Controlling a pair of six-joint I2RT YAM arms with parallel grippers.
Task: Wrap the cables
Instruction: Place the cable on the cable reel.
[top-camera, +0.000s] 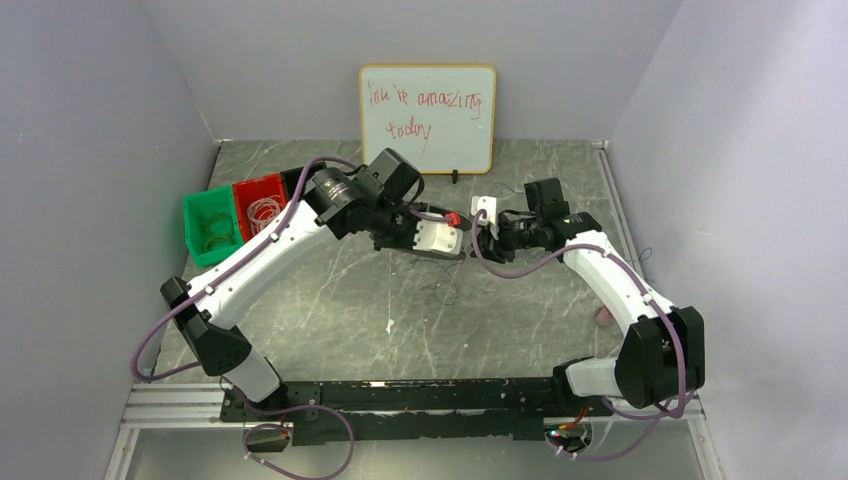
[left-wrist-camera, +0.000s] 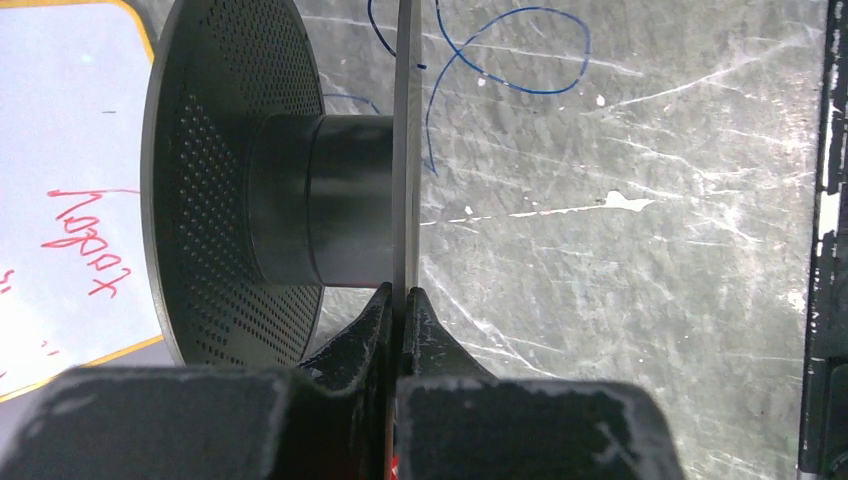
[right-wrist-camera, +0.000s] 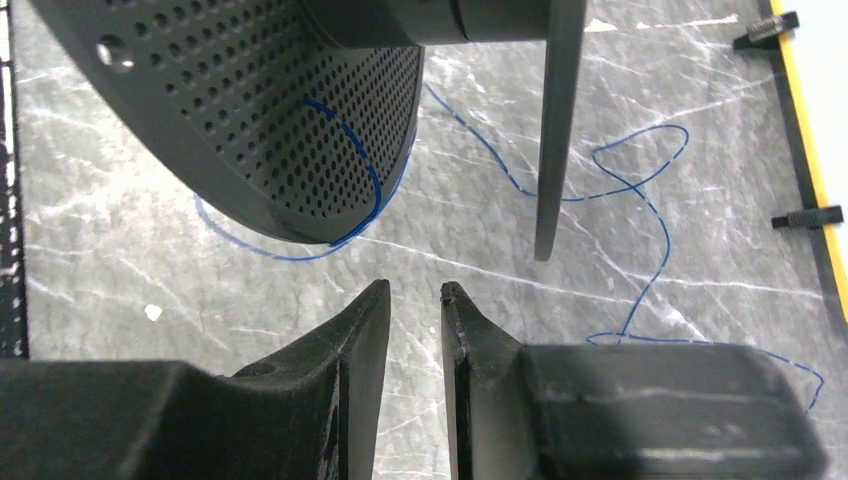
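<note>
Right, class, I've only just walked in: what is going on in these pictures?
The left gripper is clamped on one flange of a black spool, holding it over the table. The right gripper hangs open and empty beside the spool. The thin blue cable lies in loose loops on the table, one strand crossing the perforated flange. The hub looks bare, so no wrapping shows yet.

- whiteboard (top-camera: 427, 118): red marker handwriting, "You're amazing" on the upper line, "today" below it; upright in the top view.
- left wrist view: same board at the left edge, "today" turned sideways, other letters cut off.
</note>
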